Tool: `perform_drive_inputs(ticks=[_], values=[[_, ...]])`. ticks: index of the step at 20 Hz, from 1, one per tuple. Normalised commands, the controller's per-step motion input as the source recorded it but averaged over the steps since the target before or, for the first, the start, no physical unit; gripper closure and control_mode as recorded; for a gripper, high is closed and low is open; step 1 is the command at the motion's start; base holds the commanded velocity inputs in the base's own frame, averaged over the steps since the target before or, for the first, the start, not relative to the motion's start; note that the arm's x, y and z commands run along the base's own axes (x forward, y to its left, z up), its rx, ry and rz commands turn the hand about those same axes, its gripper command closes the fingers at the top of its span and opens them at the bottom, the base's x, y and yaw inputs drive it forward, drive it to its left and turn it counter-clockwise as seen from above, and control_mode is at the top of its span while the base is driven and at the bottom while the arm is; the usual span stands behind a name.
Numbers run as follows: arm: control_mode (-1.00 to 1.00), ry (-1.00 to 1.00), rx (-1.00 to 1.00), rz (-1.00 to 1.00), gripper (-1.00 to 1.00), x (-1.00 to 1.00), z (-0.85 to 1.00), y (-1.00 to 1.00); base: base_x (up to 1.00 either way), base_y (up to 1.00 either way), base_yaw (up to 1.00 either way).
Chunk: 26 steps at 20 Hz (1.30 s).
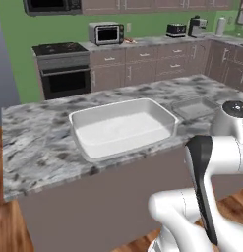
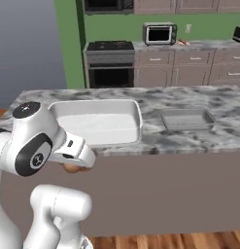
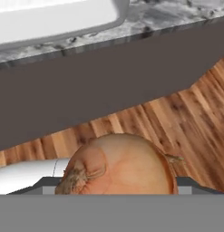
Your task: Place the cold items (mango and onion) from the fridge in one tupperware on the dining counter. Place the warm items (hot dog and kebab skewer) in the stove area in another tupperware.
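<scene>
One onion (image 3: 120,165) sits clamped in the pincer (image 3: 118,192), high beside the counter (image 1: 39,142), with the tub (image 1: 124,127) below and ahead. Lowering carelessly could knock the onion against the counter edge and dislodge it.

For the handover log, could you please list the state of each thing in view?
Brown papery-skinned onion: held between the fingers, above counter height.
Large white rectangular tupperware: on the counter, empty.
Small clear grey tupperware: on the counter, empty.
Black oven: door shut.
</scene>
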Motion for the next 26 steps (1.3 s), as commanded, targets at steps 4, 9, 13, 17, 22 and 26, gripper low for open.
perform_drive_inputs(ticks=[4, 9, 13, 17, 22, 26], values=[[1.00, 0.00, 0.00, 0.00, 1.00, 0.00, 0.00, 0.00, 0.52, 0.00, 0.34], [1.00, 0.00, 0.00, 0.00, 1.00, 0.00, 0.00, 0.00, 0.41, 0.00, 0.34], [1.00, 0.00, 0.00, 0.00, 1.00, 0.00, 0.00, 0.00, 0.35, 0.00, 0.36], [1.00, 0.00, 0.00, 0.00, 1.00, 0.00, 0.00, 0.00, 0.38, -0.01, 0.39], [1.00, 0.00, 0.00, 0.00, 1.00, 0.00, 0.00, 0.00, 0.46, -0.06, 0.37], [1.00, 0.00, 0.00, 0.00, 1.00, 0.00, 0.00, 0.00, 0.44, -0.14, 0.35]])
